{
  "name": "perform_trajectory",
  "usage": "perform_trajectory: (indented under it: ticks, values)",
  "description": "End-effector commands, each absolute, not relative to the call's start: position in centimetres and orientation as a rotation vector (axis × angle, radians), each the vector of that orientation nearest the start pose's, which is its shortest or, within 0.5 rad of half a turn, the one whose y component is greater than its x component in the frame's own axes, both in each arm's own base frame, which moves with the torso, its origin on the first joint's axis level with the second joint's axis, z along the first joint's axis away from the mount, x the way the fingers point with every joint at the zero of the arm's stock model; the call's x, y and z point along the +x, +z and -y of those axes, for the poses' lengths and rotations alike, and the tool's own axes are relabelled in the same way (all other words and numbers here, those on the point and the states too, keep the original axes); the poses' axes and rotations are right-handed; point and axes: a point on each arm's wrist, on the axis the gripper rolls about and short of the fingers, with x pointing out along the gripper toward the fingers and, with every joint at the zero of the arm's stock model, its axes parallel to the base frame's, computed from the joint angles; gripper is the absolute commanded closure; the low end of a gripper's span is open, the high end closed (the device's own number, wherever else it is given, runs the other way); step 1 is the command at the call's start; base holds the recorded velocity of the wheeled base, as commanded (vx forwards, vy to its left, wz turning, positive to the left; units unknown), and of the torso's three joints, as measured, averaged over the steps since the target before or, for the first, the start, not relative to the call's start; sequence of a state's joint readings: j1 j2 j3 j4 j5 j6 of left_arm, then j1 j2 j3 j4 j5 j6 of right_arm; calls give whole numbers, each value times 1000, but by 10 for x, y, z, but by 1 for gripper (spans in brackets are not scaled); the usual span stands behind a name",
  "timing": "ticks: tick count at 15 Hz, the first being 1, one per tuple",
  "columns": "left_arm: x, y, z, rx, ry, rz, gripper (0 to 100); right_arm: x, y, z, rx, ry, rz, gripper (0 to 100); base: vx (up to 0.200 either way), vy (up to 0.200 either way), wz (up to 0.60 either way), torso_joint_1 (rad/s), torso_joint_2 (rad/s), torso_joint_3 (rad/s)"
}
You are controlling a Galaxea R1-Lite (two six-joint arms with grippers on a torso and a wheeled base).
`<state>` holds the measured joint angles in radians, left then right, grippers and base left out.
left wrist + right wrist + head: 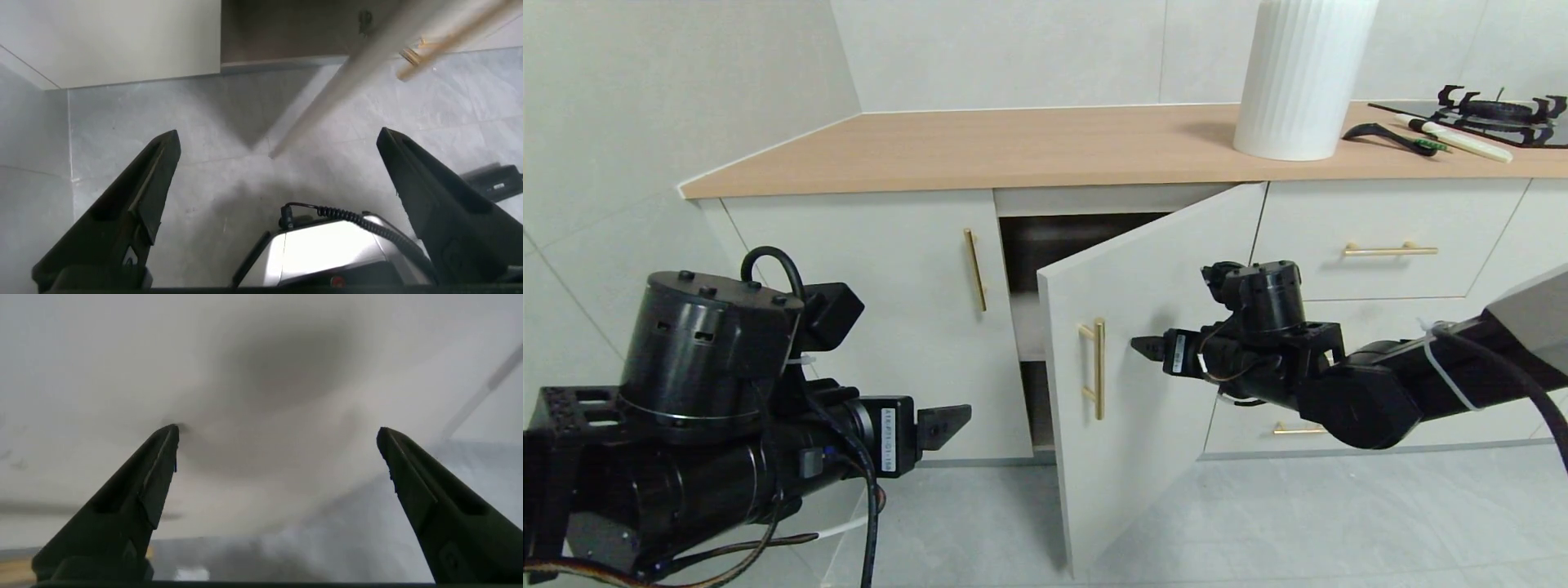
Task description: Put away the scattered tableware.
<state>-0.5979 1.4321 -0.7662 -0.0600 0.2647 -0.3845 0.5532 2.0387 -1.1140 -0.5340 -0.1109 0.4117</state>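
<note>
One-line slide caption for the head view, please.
Open right gripper by the handle of the half-open cabinet door; open left gripper held low; utensils lie on the counter.

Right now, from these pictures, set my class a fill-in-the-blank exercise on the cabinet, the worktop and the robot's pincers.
1. The cabinet door that the right pincer points at stands ____.
2. The white ribbed vase stands on the wooden ____.
3. The left pincer, fingers apart, holds ____.
Missing words: open; countertop; nothing.

Black arms point(1372, 400); looped black cables point(768, 250); white zip ties point(1444, 369); tapered jaws.
</note>
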Motion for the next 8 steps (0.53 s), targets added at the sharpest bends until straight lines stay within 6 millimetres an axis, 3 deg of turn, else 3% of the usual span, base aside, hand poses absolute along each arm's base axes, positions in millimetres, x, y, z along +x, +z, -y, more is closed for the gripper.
perform_trajectory:
  ticks: [1,3,8]
  values:
    - [190,191,122,-116,-211,-603,0,340,124,-214,267,348,-452,0,0,0,0,0,0,0]
    - [190,192,122,-118,-207,-598,0,344,122,-217,274,341,-446,0,0,0,0,0,0,0]
    - [191,191,121,-119,-200,-600,0,349,119,-220,300,319,-441,0,200,0,0,0,1,4]
